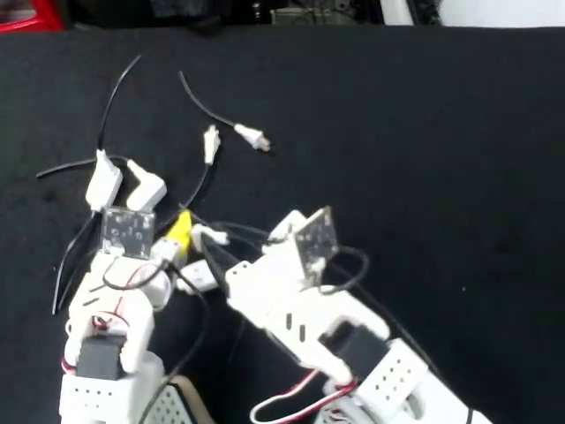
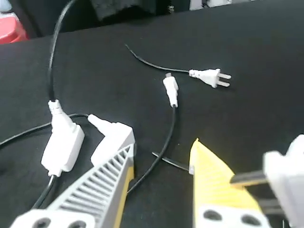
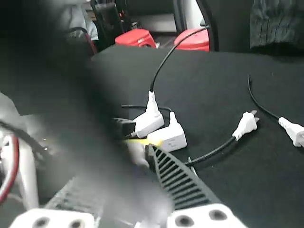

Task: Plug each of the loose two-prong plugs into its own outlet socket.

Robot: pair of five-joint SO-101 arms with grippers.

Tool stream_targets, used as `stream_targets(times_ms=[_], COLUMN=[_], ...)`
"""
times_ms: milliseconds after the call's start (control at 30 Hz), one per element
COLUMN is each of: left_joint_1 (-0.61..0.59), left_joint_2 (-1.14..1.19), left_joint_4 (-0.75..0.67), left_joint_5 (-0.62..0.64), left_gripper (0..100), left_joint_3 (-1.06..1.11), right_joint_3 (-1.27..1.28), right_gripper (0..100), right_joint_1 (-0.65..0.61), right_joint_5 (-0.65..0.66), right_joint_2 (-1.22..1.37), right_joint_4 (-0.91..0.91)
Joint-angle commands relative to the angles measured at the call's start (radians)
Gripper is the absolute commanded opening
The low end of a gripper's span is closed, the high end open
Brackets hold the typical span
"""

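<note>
Left wrist view — your left claw (image 2: pixel 161 146), partly open and empty, sits just beside a white socket (image 2: pixel 111 137) — likely to steady it.

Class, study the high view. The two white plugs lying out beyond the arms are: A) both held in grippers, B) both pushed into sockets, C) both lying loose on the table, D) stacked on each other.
C: one plug and the other plug lie unplugged on the black table, apart from the sockets.

Soft, even light; faint shadows
</note>
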Motion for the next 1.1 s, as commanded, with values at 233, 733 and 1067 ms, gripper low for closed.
stream_targets(times_ms=[233,733,1067], left_joint_1=[-0.042,-0.453,-0.458], left_joint_2=[-0.003,-0.003,0.0], left_joint_4=[-0.017,0.213,0.213], left_joint_5=[-0.04,-0.433,-0.431], left_gripper=[20,19,19], left_joint_3=[-0.012,0.153,0.153], right_joint_3=[-0.151,-0.555,-0.684], right_gripper=[1.2,1.2,1.2], right_joint_1=[0.018,0.015,0.077], right_joint_5=[0.077,0.16,0.16], right_joint_2=[-0.001,0.805,1.047], right_joint_4=[0.169,0.347,0.348])
